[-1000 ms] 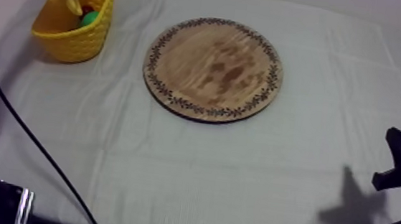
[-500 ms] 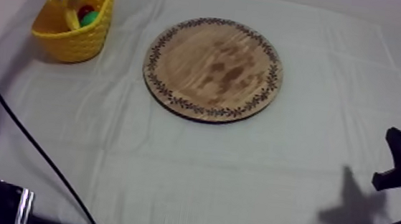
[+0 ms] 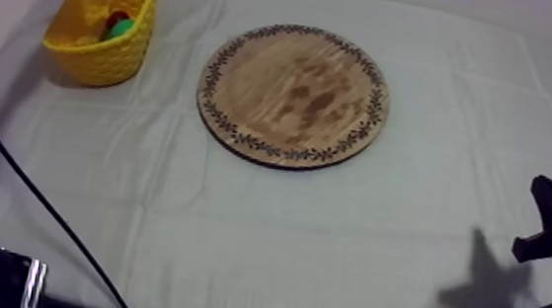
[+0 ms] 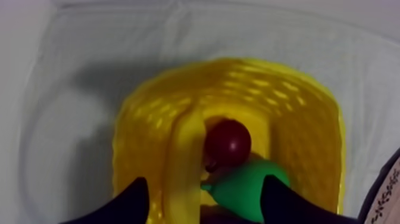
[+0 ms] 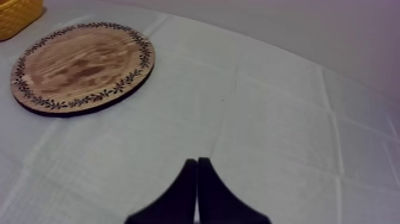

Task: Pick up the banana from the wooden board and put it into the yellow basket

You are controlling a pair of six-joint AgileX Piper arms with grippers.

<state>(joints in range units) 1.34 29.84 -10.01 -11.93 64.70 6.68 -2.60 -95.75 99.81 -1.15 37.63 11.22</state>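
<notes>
A grey-white cloth (image 3: 279, 246) creased with fold lines covers the table, with a pale, plain background beyond its far edge. The banana (image 4: 184, 161) lies inside the yellow basket (image 3: 98, 46), which sits at the upper left of the top view. In the left wrist view the banana runs lengthwise along the basket's inner wall. The left gripper (image 4: 203, 182) hangs over the basket opening. Its two black fingers (image 4: 128, 205) are spread wide with nothing gripped between them, and the banana shows below the gap, nearer one finger. In the top view this gripper is at the basket's far rim, in the upper left corner.

Just beside the banana sits a small red fruit (image 4: 229, 142), and a green pear (image 4: 250, 187) lies against it. All three are in the basket.

The round wooden board (image 3: 294, 95), with its patterned rim, lies bare at the centre of the top view, well apart from the basket. The right gripper (image 5: 196, 173) sits at the lower right edge of the top view. Its fingers are pressed together into a narrow wedge over bare cloth, holding nothing.
</notes>
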